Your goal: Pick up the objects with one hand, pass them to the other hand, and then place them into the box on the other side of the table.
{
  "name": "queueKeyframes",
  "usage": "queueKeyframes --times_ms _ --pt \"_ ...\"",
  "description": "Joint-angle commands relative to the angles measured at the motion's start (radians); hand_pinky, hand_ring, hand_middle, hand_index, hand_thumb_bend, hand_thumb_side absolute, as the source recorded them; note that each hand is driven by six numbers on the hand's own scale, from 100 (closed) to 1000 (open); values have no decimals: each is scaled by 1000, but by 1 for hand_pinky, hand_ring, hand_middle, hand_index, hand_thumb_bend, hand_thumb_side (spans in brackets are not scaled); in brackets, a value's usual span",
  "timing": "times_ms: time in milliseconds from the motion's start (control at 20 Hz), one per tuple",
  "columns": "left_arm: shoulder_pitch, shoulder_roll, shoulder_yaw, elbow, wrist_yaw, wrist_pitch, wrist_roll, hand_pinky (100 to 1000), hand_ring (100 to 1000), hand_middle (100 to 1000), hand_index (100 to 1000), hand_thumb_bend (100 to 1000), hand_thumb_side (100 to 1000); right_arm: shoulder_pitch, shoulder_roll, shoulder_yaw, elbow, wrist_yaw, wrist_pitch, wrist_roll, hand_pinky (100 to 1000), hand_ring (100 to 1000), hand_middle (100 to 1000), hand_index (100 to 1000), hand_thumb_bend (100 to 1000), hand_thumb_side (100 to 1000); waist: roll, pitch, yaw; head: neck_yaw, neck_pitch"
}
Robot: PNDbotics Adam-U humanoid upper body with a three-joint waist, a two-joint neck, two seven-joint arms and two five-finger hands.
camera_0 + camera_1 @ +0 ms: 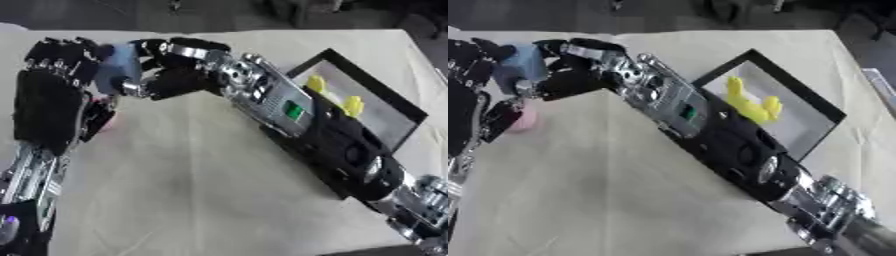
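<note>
Right arm crosses box holding yellow object.

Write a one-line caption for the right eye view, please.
Two robot hands, left and right, meet around a blue object mid-handover, while a yellow item lies in the black-framed box.

1. Near half of the table: bare surface, open for passage between the two arms.
2. Right arm: stretched diagonally across the table, barring the box from the near-left side.
3. Box interior: partly taken by a yellow object; grey floor beside it free.
4. Far left: left hand and right hand close together around a blue object; no gap for passage there.
</note>
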Motion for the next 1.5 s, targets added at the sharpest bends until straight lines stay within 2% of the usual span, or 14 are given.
queueKeyframes --times_ms 50,200,300,350,400,450,550,700,800,850,1100,1250,1400,1500 --pt "-23 -6 -3 -14 -1 -7 17 544 454 422 569 144 100 -24 0 -1 5 7 3 -2 1000 1000 943 1000 315 356 2 -15 1 -4 0" --pt "-24 -11 -9 -11 4 -20 32 547 455 425 572 146 100 -30 13 -5 31 -29 27 -56 999 961 826 1000 293 257 1 -13 3 -9 0" --pt "-24 -13 -10 -8 6 -26 38 554 459 430 580 181 100 -31 19 -10 38 -84 40 -111 994 903 704 915 133 210 0 -13 4 -10 0" --pt "-24 -14 -11 -7 8 -29 41 559 462 433 583 212 100 -31 21 -11 40 -121 43 -144 989 878 652 877 100 217 -1 -13 4 -11 -1" --pt "-25 -14 -12 -6 9 -32 45 560 463 435 584 242 100 -30 22 -11 42 -161 46 -179 980 842 584 827 100 258 -1 -14 5 -11 -1" --pt "-25 -14 -13 -5 10 -36 49 560 463 435 584 244 100 -30 22 -9 42 -204 48 -212 979 837 571 816 100 257 -1 -14 5 -11 -1" --pt "-24 -14 -13 -2 11 -40 52 567 468 439 590 293 100 -30 20 -2 36 -278 46 -260 978 818 529 785 100 205 -1 -14 5 -10 -1" --pt "-23 -14 -13 2 10 -41 48 564 465 437 588 300 100 -29 17 4 24 -353 41 -299 971 803 508 769 106 171 -1 -14 4 -10 -1" --pt "-22 -14 -13 3 7 -41 44 568 468 440 592 319 100 -29 15 5 17 -384 43 -309 967 794 493 757 188 131 -1 -14 3 -10 0" --pt "-22 -14 -13 4 5 -39 40 574 472 442 595 363 100 -29 14 5 15 -395 44 -312 962 788 488 750 239 100 0 -14 3 -10 1" --pt "-21 -13 -12 6 -2 -41 23 612 497 466 620 525 100 -28 9 5 9 -425 48 -307 934 762 491 733 389 100 3 -13 1 -11 1" --pt "-20 -11 -11 13 -21 -40 -9 670 567 551 693 712 100 -28 6 6 5 -428 42 -298 923 757 508 730 368 100 3 -14 -1 -11 2" --pt "-21 -10 -9 18 -58 -39 -58 716 616 606 744 779 100 -28 3 4 -1 -426 37 -289 918 751 507 726 365 100 4 -14 -1 -11 3" --pt "-22 -11 -4 24 -68 -39 -89 743 666 657 808 884 100 -28 3 4 0 -427 38 -285 910 743 502 717 361 100 5 -14 -2 -12 3"
